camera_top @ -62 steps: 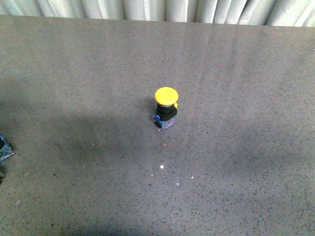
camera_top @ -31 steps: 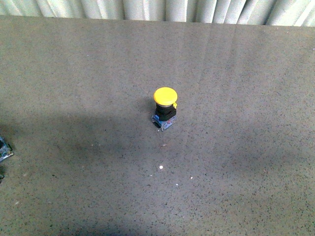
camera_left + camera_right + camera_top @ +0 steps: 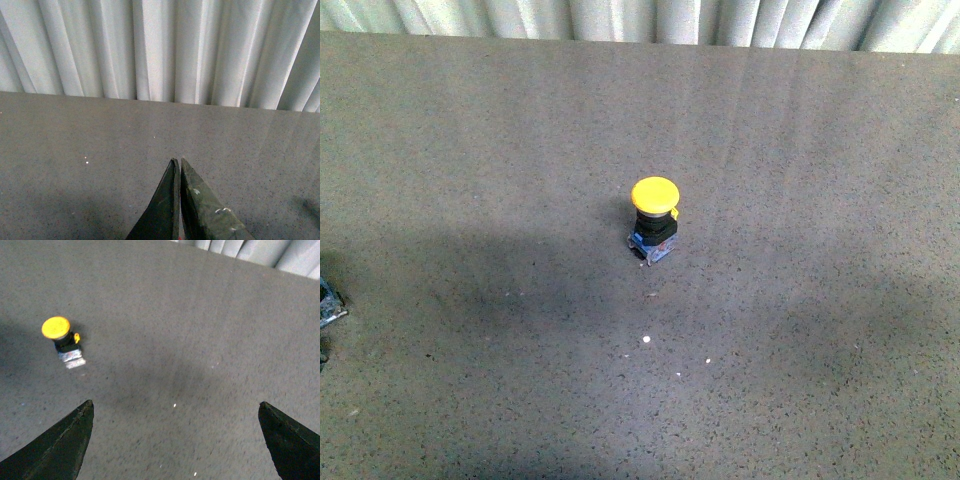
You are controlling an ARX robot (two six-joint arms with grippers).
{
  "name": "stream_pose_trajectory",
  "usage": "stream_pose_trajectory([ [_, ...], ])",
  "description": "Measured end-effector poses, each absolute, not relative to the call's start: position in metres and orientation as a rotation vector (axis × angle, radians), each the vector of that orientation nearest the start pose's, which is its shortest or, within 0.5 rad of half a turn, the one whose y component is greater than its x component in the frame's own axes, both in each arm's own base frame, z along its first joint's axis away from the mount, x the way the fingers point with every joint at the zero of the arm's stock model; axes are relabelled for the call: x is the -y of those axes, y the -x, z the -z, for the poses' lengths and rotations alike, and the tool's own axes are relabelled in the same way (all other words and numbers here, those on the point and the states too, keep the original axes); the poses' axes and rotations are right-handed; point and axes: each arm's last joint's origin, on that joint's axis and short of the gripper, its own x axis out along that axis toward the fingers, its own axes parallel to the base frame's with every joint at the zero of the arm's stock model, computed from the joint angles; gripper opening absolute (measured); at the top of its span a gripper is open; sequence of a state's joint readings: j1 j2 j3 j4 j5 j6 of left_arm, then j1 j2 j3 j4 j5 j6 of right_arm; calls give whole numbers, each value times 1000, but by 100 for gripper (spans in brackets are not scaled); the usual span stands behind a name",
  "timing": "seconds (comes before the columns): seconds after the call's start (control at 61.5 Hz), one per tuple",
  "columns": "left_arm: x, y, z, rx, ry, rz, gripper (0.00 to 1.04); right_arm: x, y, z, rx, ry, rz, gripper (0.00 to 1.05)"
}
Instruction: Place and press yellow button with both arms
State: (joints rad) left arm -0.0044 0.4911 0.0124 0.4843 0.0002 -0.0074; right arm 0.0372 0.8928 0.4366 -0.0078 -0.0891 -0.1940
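The yellow button [image 3: 655, 218] stands upright in the middle of the grey table, yellow cap on a black collar and a blue-and-grey base. It also shows in the right wrist view [image 3: 62, 340], well apart from my right gripper [image 3: 176, 404], which is wide open and empty above bare table. My left gripper [image 3: 177, 161] is shut with nothing between its fingers; the button is out of its view. In the front view part of a blue-and-black object on the table shows at the left edge. The right arm is out of that view.
The grey speckled table [image 3: 800, 150] runs back to a white pleated curtain [image 3: 620, 18], also in the left wrist view [image 3: 160, 50]. A few small white specks [image 3: 647, 340] lie in front of the button.
The button has stayed where it stands. The blue-and-black object at the front view's left edge has stayed where it lies.
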Motion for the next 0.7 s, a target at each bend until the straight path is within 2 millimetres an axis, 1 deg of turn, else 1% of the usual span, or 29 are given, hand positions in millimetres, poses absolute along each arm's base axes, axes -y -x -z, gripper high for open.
stream_pose_trajectory([
  [0.114, 1, -125, -170, 9, 7, 4, 1, -27, -224, -212, -493, 214, -237, 96],
  [0.146, 1, -124, -170, 10, 7, 4, 1, -36, -237, -209, -515, 225, -260, 96],
  [0.228, 0, -122, -170, 11, 7, 4, 1, -55, -259, -204, -556, 236, -304, 96],
  [0.293, 0, -120, -171, 12, 7, 4, 1, -72, -274, -198, -588, 246, -343, 96],
  [0.309, 0, -119, -171, 13, 7, 4, 1, -81, -281, -196, -600, 254, -356, 96],
  [0.325, 1, -119, -171, 13, 7, 5, 1, -84, -283, -195, -604, 259, -360, 96],
  [0.341, 1, -118, -171, 14, 7, 5, 1, -95, -290, -191, -616, 273, -375, 96],
  [0.39, 0, -116, -171, 14, 7, 4, 1, -112, -302, -185, -632, 294, -384, 95],
  [0.455, 0, -114, -171, 14, 7, 4, 1, -126, -312, -180, -643, 310, -391, 82],
  [0.471, 0, -114, -171, 13, 7, 4, 1, -130, -314, -178, -646, 314, -397, 77],
  [0.553, 0, -112, -171, 13, 7, 4, 1, -141, -317, -174, -655, 322, -415, 59],
  [0.699, 0, -110, -171, 14, 7, 4, 1, -153, -322, -169, -670, 316, -433, 36],
])
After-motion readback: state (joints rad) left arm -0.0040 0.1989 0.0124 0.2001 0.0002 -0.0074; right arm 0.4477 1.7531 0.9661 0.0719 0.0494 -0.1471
